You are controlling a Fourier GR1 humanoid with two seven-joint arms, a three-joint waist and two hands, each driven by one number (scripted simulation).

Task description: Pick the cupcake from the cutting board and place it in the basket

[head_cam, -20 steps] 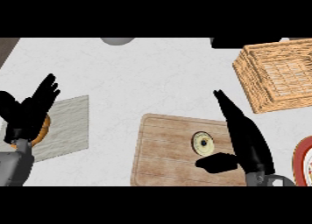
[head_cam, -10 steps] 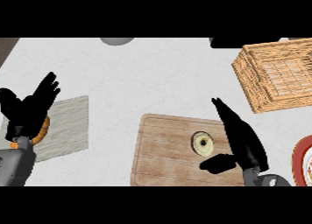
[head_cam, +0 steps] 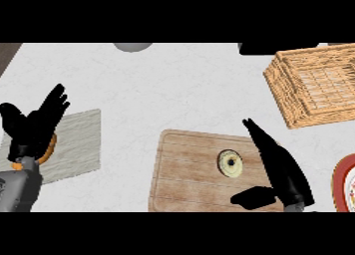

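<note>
Here, line by line:

Right hand (head_cam: 279, 172): open, fingers straight and held together, pointing up and a little left; thumb stuck out to the left near the lower edge. It holds nothing. It hangs over the right edge of the board, just beside the cupcake, with a strip of wood showing between them; whether it touches the board I cannot tell.

Left hand (head_cam: 32, 124): open, fingers spread and pointing up-right, holding nothing, resting at the left above a grey mat (head_cam: 77, 144). A bit of orange shows under it.

Cupcake (head_cam: 230, 163): on the board, right of its middle, seen as a pale oval with a dark ring; its long axis runs up and down the view. Which end is its top I cannot tell.

Board (head_cam: 191, 174): wooden, low in the middle of the view.

Basket (head_cam: 319, 84): wicker, upper right, well apart from the cupcake.

Plate (head_cam: 351, 182): red-rimmed, at the right edge.
</note>
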